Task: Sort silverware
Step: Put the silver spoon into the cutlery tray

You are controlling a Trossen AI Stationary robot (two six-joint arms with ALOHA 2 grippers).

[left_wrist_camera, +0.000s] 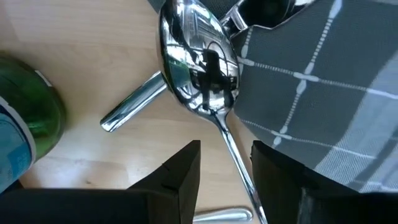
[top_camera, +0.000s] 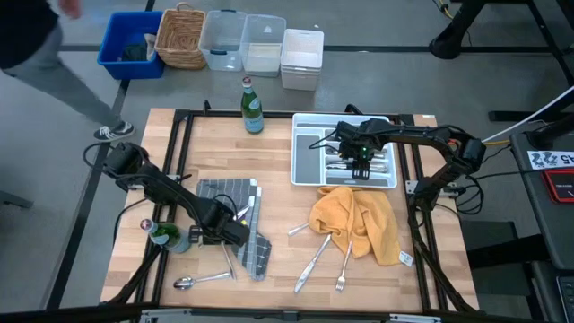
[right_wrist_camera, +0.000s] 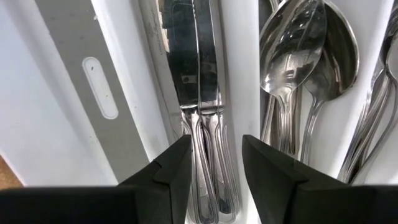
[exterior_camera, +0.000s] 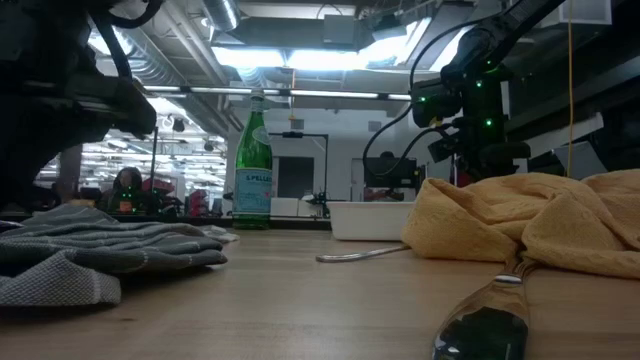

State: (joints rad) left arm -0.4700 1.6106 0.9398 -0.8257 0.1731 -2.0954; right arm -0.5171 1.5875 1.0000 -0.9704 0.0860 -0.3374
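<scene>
Both arms are dark, near black, built of slim tubular links joined by chunky rounded joints. The left arm [top_camera: 161, 193] carries black cables along its links, and the right arm [top_camera: 430, 144] trails a looped black cable near its elbow. Small green lights glow on the right arm's wrist housing. Each tool ends in two flat, matte black fingers [right_wrist_camera: 171, 177] with angular, wedge-shaped tips.

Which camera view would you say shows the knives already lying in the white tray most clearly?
The right wrist view: the knives lie mid-frame, side by side in one compartment, between the open right gripper fingers. The high view shows only small glints in the tray; the low view shows just its wall; the left wrist view misses it.
</scene>
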